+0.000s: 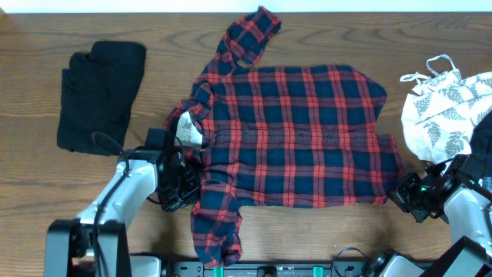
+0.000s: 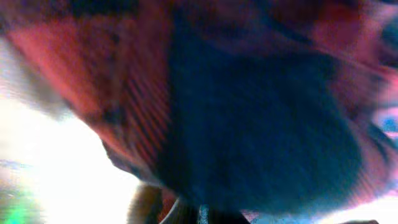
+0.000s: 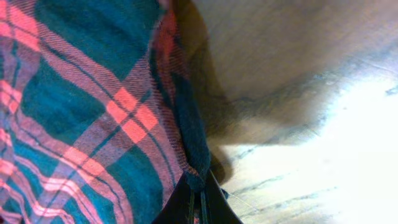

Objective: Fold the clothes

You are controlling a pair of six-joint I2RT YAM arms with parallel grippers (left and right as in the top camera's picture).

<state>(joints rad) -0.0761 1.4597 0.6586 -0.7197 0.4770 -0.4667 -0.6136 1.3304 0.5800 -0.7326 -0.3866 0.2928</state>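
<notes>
The red-and-navy plaid shirt [image 1: 296,138] lies spread flat mid-table, its collar and white label [image 1: 187,128] to the left and one sleeve [image 1: 215,231] trailing toward the front edge. My left gripper [image 1: 181,187] sits at the shirt's near shoulder by the collar. In the left wrist view blurred plaid cloth [image 2: 249,112] fills the frame right over the fingers [image 2: 186,214], which are shut on it. My right gripper [image 1: 403,192] is at the near hem corner. In the right wrist view its dark fingertips [image 3: 214,202] pinch the shirt's edge [image 3: 186,143].
A black garment [image 1: 100,96] lies folded at the left. A white leaf-print garment [image 1: 450,108] is bunched at the right edge, close behind my right arm. The other sleeve [image 1: 250,38] reaches the table's far edge. Bare wood [image 3: 298,93] shows beside the hem.
</notes>
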